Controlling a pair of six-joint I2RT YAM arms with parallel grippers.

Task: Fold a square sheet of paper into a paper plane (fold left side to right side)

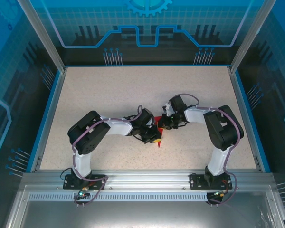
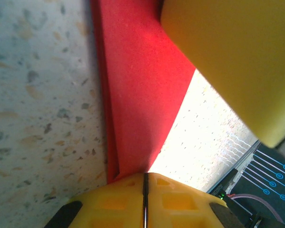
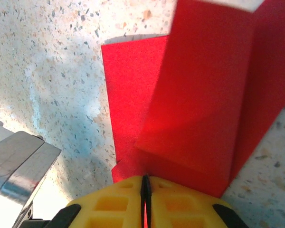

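Observation:
The square sheet of paper (image 1: 158, 120) is bright red, folded into layers, and lies at the table's middle between both arms. In the left wrist view the paper (image 2: 137, 95) runs as a long folded strip down into my left gripper (image 2: 145, 176), whose yellow jaws are shut on its end. From above, the left gripper (image 1: 155, 136) sits over the paper's near tip. My right gripper (image 3: 145, 178) is shut on the paper (image 3: 199, 95), with red showing in the seam between its jaws and a flap raised in front of it. The right gripper (image 1: 164, 124) meets the left one from the right.
The speckled table (image 1: 109, 90) has blue edges and glass walls around it. A yellow finger of the right gripper (image 2: 228, 61) looms close at the upper right of the left wrist view. A metal part of the left arm shows at the lower left of the right wrist view.

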